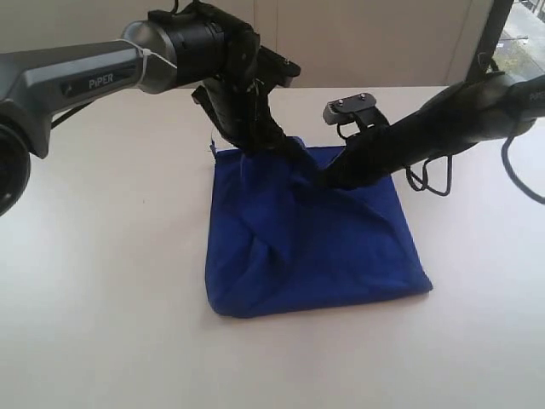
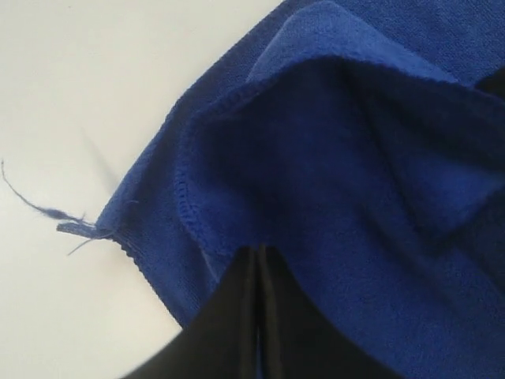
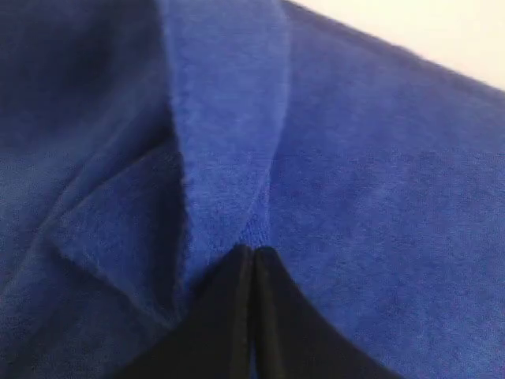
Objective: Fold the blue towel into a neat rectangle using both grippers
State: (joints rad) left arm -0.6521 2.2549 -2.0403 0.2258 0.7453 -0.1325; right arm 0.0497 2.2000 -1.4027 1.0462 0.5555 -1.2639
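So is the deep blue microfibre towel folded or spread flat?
Folded, not neatly: the blue towel shows overlapping stitched layers and diagonal creases.

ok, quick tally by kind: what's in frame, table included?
blue towel: 1
grippers: 2 (left gripper, right gripper)
white table: 1
total: 4

The towel (image 1: pixel 315 247) lies on the table (image 1: pixel 94 307), around its middle. The left gripper (image 1: pixel 291 155) is on the towel's far edge, right of its far left corner, where a loose thread (image 2: pixel 47 211) trails onto the table. The right gripper (image 1: pixel 330 181) is just beside it to the right, on the towel's far half.
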